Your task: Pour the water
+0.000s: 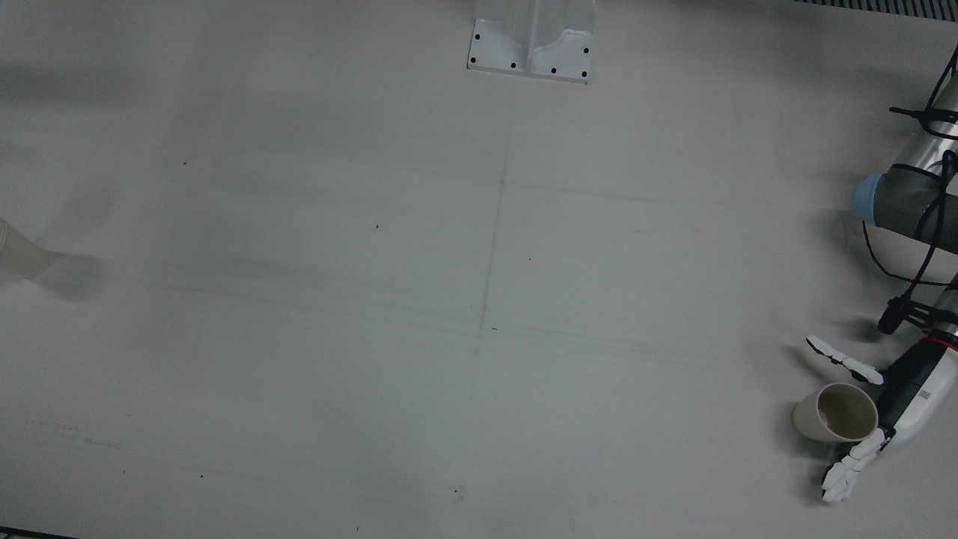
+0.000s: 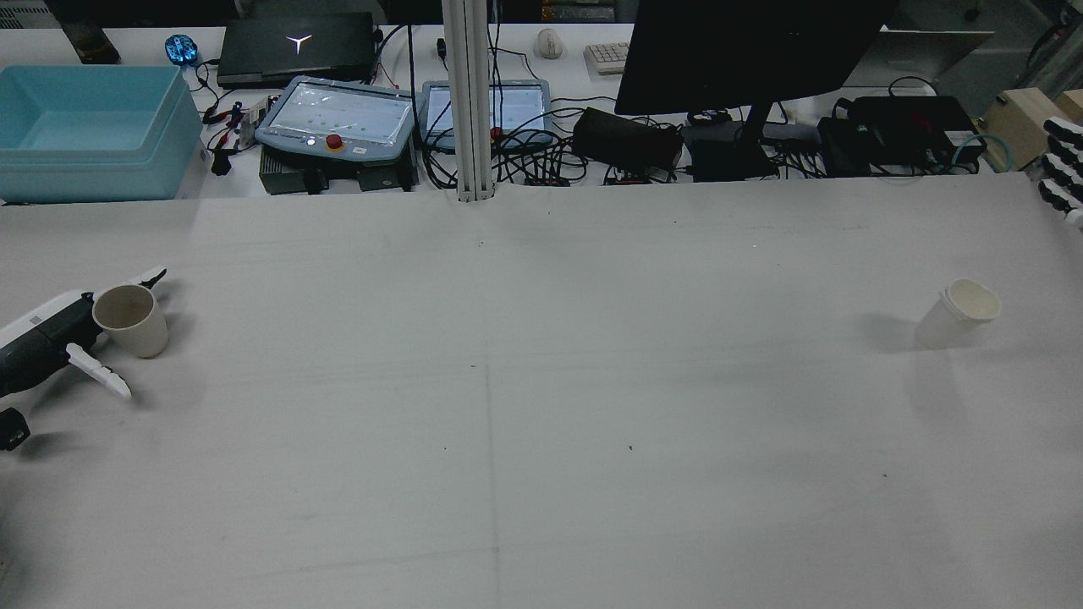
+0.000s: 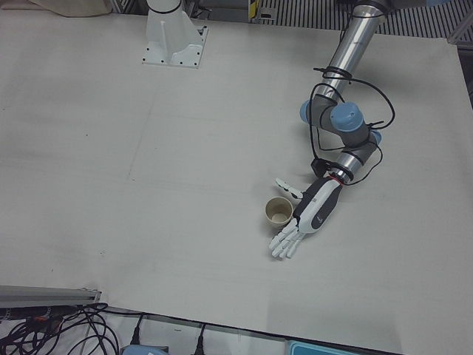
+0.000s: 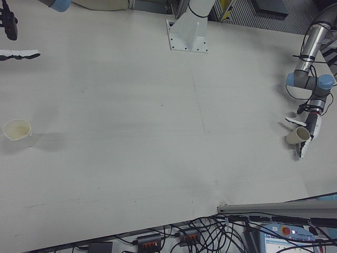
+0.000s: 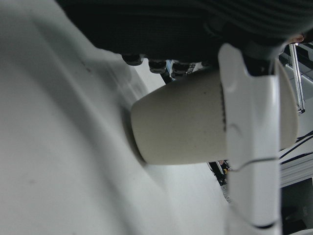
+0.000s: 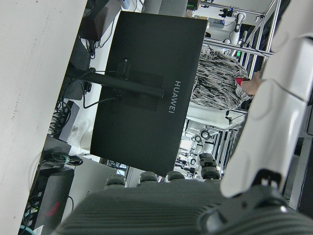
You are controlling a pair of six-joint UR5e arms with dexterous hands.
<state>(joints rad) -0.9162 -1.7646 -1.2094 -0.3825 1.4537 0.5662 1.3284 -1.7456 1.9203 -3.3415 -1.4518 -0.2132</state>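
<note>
Two cups stand on one broad grey surface [image 2: 541, 406], well apart. Taking the beige cup [image 2: 131, 319] as landmark: the white cup [image 2: 956, 314] sits far across the surface on the robot's right. The left hand [image 3: 310, 214] lies right beside the beige cup, its fingers [image 3: 284, 244] spread along one side and its thumb on the other, not closed; contact seems possible in the left hand view but cannot be confirmed. The right hand [image 2: 1062, 169] hovers beyond the white cup, holding nothing; its fingers look open and nearly straight. To grasp well, close evenly around the cup's middle, keeping it upright.
</note>
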